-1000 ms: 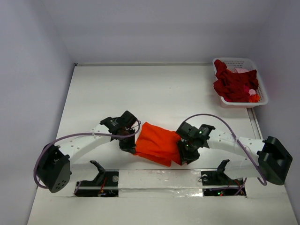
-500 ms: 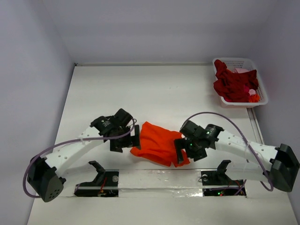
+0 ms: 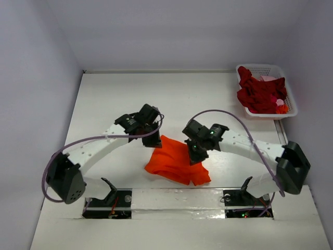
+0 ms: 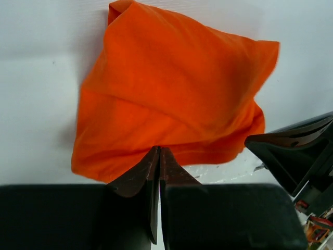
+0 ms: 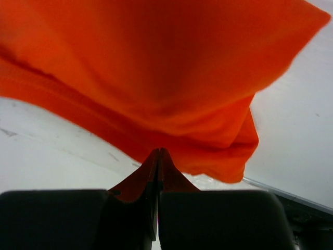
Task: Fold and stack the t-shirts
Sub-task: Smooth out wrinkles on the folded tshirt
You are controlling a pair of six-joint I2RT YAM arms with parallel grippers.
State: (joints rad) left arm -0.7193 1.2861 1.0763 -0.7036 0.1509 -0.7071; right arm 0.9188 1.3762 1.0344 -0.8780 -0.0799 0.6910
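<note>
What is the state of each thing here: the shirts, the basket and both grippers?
Bright orange cloth t-shirt: loosely folded, bunched, on the white table.
Left gripper: shut and empty, above the orange t-shirt.
Right gripper: shut and empty, above it too.
White plastic lattice basket: upright, holding clothes.
Dark red cloth t-shirts: heaped unfolded inside it.

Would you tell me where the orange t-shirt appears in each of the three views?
Top external: the orange t-shirt lies crumpled low in the centre of the picture.
Left wrist: it fills the middle and upper part of the frame.
Right wrist: it covers the upper half, close and blurred.
Shared landmark: the white table under the shirt shows in all three.
</note>
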